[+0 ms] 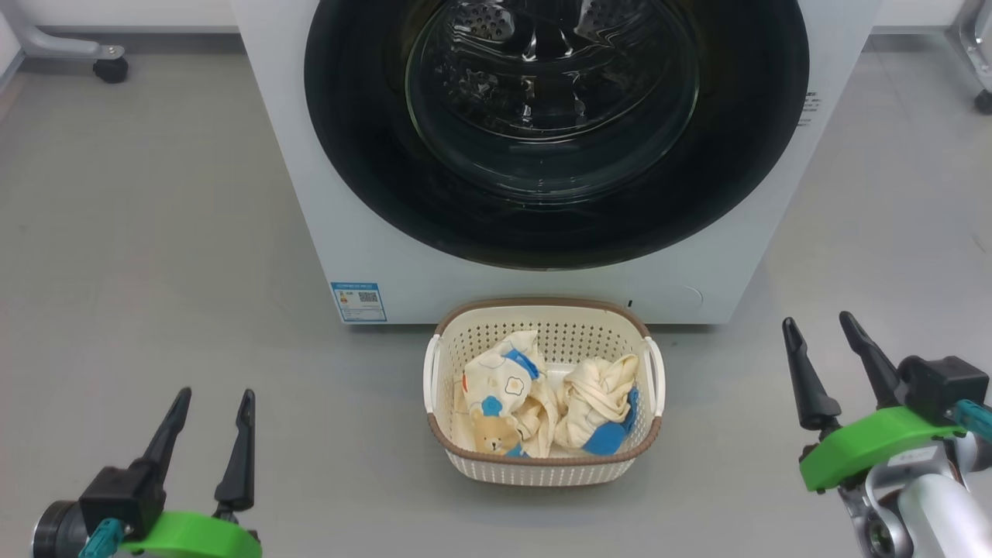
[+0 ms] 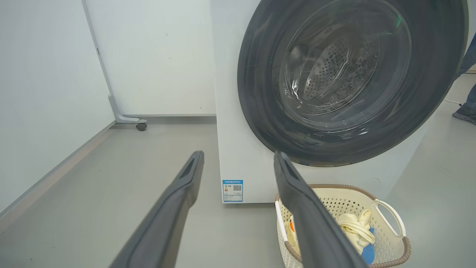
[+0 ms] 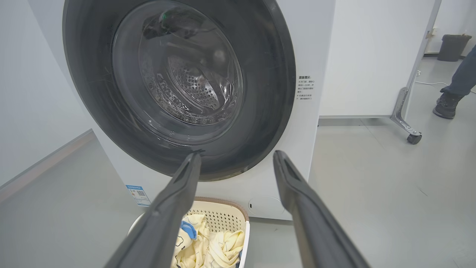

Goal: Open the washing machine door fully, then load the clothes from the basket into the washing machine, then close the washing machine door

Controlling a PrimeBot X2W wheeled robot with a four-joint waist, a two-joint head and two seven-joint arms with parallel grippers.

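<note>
The white washing machine [image 1: 372, 232] stands ahead with its round black-ringed door [image 1: 736, 178] shut flat against the front; the steel drum shows through the glass. On the floor right before it sits the cream basket [image 1: 542, 466] holding the clothes [image 1: 542, 403], cream-yellow with blue patches and a teddy bear print. My left gripper [image 1: 215, 394] is open at the lower left, well left of the basket. My right gripper [image 1: 818, 319] is open at the lower right, apart from the basket. Both hold nothing. The wrist views show the door [image 2: 260, 111] [image 3: 267, 93] and the basket [image 2: 390, 238] [image 3: 230, 208].
White wheeled partitions stand behind the machine on both sides, with castors [image 1: 111, 70] [image 3: 414, 138]. A person's shoe and trouser leg [image 3: 446, 106] show at the far right, and a dark bin [image 3: 452, 46] beyond. Grey floor lies on both sides of the basket.
</note>
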